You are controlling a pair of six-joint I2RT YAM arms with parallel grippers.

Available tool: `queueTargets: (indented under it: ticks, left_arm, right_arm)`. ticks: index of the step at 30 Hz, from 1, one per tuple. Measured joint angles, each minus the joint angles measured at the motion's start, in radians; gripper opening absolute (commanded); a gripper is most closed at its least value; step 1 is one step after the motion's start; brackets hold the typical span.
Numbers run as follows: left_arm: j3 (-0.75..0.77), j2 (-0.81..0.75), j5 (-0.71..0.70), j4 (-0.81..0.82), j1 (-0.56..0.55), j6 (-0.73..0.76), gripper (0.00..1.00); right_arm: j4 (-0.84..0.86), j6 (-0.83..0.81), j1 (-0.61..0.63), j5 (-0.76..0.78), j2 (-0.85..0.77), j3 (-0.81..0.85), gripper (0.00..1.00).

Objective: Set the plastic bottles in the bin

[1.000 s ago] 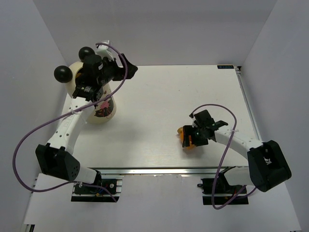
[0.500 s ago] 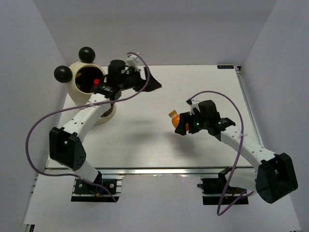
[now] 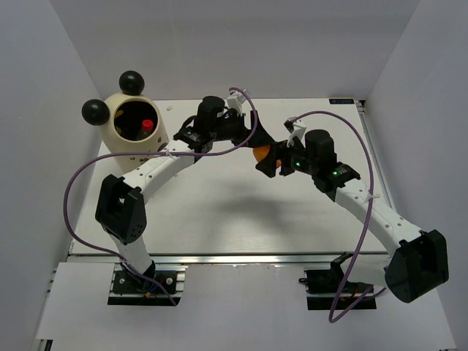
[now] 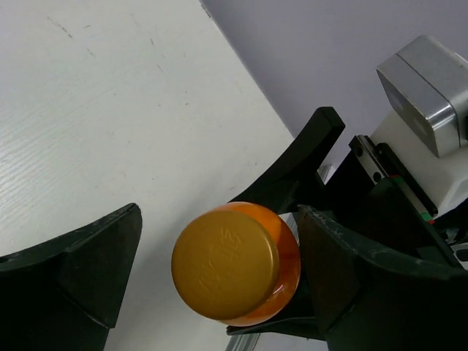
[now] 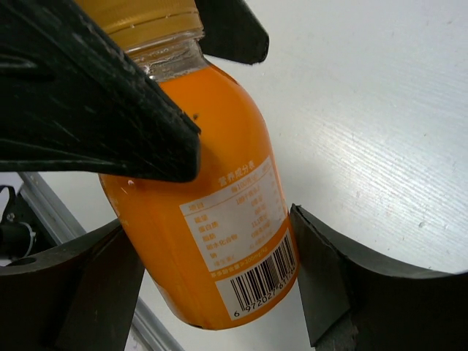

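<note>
Sideways, orange bottle (image 5: pixel 197 212), cap (image 5: pixel 146 18) facing left gripper (image 4: pixel 219 252)

Only a tiny bit of the orange bottle (image 3: pixel 259 154) shows from above. The bin (image 3: pixel 108 126) is dark inside, showing just one red cap (image 3: pixel 146 125).

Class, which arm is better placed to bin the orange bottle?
Left, likely: the bin stands at the left, and the open left gripper brackets the cap of the orange bottle; the right gripper holds its body.
</note>
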Motion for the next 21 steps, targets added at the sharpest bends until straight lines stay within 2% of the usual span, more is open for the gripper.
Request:
queueTargets:
  ticks: [1,3,4,5,6,7,8,10,11,12,13,17,21]
  left_arm:
    - [0.0,0.0,0.0,0.008,0.0,-0.005,0.88]
    - [0.0,0.0,0.002,0.028,0.0,-0.018,0.61]
    - [0.0,0.0,0.005,0.043,0.0,-0.025,0.35]
    - [0.002,-0.001,0.011,0.06,0.0,-0.039,0.27]
    - [0.004,-0.001,0.025,0.082,0.0,-0.045,0.2]
    - [0.005,-0.005,0.029,0.089,0.0,-0.039,0.09]
    - [0.005,-0.005,0.026,0.096,0.002,-0.046,0.03]
    - [0.005,-0.005,0.02,0.105,0.004,-0.047,0.0]
    - [0.005,-0.005,0.016,0.104,0.004,-0.047,0.0]
    - [0.009,-0.005,0.012,0.1,0.003,-0.043,0.0]
    - [0.016,-0.005,-0.002,0.089,0.003,-0.036,0.0]
    - [0.091,-0.006,-0.114,-0.032,0.0,0.043,0.0]
    - [0.186,-0.025,-0.333,-0.148,0.004,0.138,0.0]
  right_arm:
    - [0.014,0.008,0.0,0.005,0.0,0.0,0.23]
    - [0.043,0.029,0.0,0.012,0.0,0.0,0.23]
    - [0.049,0.039,0.0,0.013,0.0,0.0,0.23]
    - [0.052,0.045,0.0,0.009,0.002,0.0,0.24]
    - [0.06,0.049,0.003,0.005,0.006,-0.001,0.31]
    - [0.069,0.053,0.008,0.006,0.01,-0.001,0.35]
    - [0.078,0.06,0.008,0.009,0.011,-0.001,0.36]
    - [0.09,0.068,0.009,0.013,0.013,-0.001,0.5]
    - [0.091,0.071,0.009,0.012,0.015,-0.001,0.62]
    - [0.094,0.074,0.01,0.011,0.017,-0.001,0.82]
    - [0.099,0.08,0.01,0.007,0.018,-0.001,0.89]
    - [0.137,0.099,0.008,0.005,0.016,-0.001,0.89]
    - [0.14,0.103,0.004,0.005,-0.007,-0.003,0.89]
